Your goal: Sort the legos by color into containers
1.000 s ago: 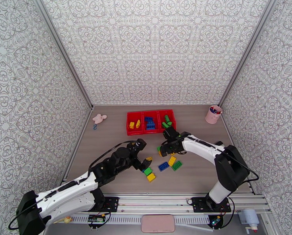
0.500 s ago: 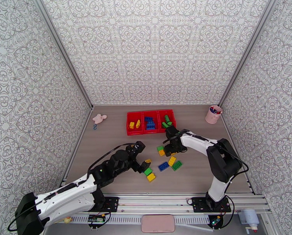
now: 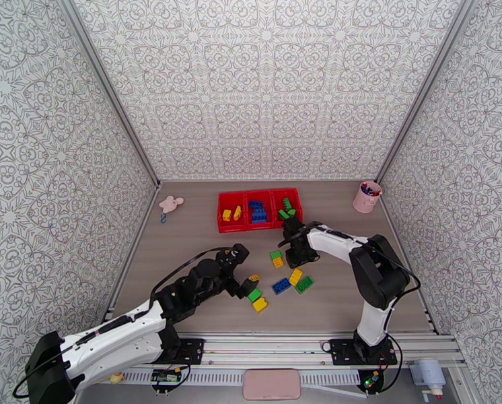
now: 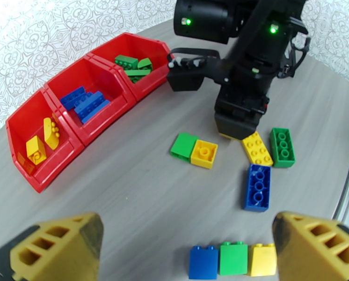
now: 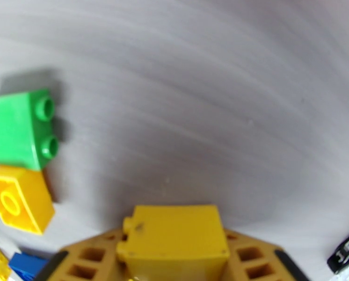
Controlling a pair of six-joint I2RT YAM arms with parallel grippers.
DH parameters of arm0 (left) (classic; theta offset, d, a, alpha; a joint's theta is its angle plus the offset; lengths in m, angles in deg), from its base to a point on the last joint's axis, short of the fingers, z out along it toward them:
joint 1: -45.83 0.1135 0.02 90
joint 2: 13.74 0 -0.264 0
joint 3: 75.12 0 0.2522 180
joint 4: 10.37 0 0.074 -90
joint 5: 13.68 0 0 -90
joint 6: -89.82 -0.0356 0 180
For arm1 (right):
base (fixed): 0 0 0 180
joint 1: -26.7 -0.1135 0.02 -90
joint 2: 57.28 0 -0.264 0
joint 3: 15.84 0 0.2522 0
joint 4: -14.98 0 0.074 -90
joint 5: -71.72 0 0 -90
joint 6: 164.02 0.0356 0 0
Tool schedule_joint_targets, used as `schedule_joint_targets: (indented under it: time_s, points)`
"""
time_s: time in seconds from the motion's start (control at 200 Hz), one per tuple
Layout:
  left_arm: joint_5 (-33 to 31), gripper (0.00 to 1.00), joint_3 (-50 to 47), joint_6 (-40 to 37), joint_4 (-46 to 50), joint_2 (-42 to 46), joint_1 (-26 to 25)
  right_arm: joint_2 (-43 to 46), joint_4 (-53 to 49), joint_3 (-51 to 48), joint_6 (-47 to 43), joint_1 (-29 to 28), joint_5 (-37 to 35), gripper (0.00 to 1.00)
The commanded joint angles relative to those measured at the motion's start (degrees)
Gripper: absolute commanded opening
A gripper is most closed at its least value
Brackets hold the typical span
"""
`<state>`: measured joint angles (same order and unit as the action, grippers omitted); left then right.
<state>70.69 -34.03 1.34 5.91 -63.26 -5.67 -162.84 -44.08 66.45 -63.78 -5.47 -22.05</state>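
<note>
A yellow brick point(image 5: 174, 240) sits clamped between the two fingers of the right pincer point(image 5: 174, 256), studs turned to the side, gripped on its studded face and underside. That is probably a firm enough hold for carrying it off. The wrist view does not show whether it has cleared the table point(image 5: 221, 90). Seen from the left wrist, the right pincer point(image 4: 240, 122) stands low over the loose bricks, with a sliver of yellow showing under it, just beside a joined green-and-yellow pair point(image 4: 193, 148) and a flat yellow brick point(image 4: 257, 148). The red tray point(image 3: 221, 223) lies just beyond it. The near end holds green bricks, the middle blue, and the far left compartment the yellow bricks point(image 3: 231, 213), so the held brick likely has to cross the whole tray. The left pincer point(image 4: 187, 230) is spread wide and holds nothing. It hovers over a row of blue, green and yellow bricks point(image 4: 230, 259), likely lined up to take one of them, well apart from the right arm's work.
</note>
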Motion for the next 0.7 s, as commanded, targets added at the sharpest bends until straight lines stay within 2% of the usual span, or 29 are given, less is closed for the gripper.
schedule_joint_targets:
  time_s: [0.0, 0.305, 0.695]
  points:
    - [-0.6, 1.0, -1.4, 1.2, -0.6, 1.6, -0.6, 2.8, 0.0, 3.1, 0.6, 0.0, 2.7, 0.4]
    - [-4.0, 1.0, -4.3, 4.2, 0.3, 6.6, -0.6, 3.2, 13.1, 11.1, 2.0, -2.7, 6.3, 0.37]
    - [-5.3, 1.0, -5.2, 6.8, 2.5, 9.6, -0.8, -12.6, 26.4, 32.5, 4.9, -5.8, 8.2, 0.37]
